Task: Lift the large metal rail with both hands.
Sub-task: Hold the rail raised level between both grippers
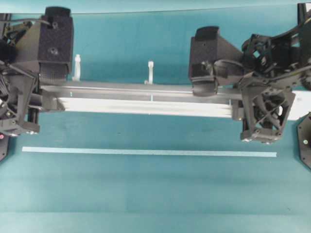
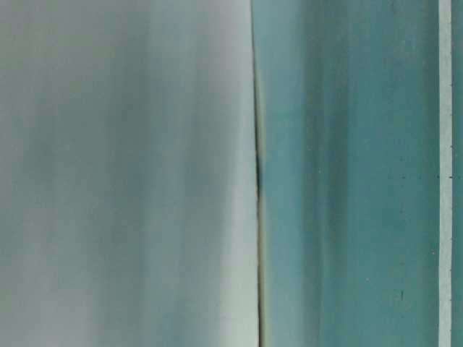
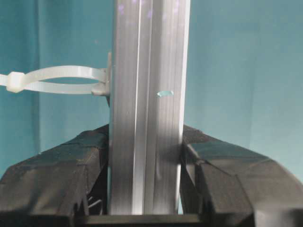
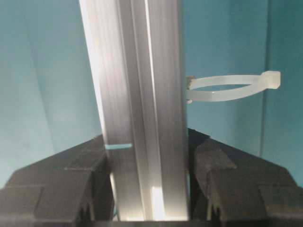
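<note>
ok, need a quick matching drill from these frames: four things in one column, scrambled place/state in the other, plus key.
Things:
1. large metal rail
2. thin pale strip
3. left gripper
4. zip-tie loop

Places or states:
A. lies alone on the teal table, nearer the overhead view's bottom edge
B. sticks out sideways from the rail
C. spans between both grippers
D. fingers pressed on either side of the rail's end

Pairs: 1-C, 2-A, 3-D, 4-B

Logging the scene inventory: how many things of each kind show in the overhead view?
Metal rail: 1
Thin pale strip: 1
White zip-tie loops: 2 visible
Black hands, left and right: 2
Total: 6
</note>
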Robot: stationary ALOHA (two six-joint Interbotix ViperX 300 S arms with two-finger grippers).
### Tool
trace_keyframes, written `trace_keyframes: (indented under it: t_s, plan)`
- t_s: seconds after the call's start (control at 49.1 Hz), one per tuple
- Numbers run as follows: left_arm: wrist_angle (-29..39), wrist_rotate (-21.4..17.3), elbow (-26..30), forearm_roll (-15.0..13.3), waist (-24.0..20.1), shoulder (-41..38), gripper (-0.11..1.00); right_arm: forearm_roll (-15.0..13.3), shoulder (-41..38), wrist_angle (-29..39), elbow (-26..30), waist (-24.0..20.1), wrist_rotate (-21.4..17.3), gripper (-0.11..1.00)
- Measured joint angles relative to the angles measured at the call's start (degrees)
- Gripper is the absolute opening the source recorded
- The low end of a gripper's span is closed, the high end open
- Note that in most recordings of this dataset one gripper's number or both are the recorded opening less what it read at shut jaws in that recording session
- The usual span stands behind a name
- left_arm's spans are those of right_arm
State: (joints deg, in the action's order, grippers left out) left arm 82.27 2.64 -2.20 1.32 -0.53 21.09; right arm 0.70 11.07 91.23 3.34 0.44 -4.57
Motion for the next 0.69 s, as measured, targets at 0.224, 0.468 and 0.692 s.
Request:
trace_keyframes:
  t_s: [0.224, 0.468, 0.692]
  plan:
    - [0.4, -0.1, 0.1, 0.0, -0.5, -0.1, 0.36, -0.4, -0.3, 0.2, 0.4, 0.0, 0.1, 0.41]
    - [0.6, 0.0, 0.1, 0.0, -0.6, 0.0, 0.36, -0.7, -0.4, 0.4, 1.9, 0.0, 0.0, 0.41]
    - [0.7, -0.1, 0.1, 0.0, -0.6, 0.0, 0.36, -0.9, -0.4, 0.5, 2.7, 0.0, 0.0, 0.41]
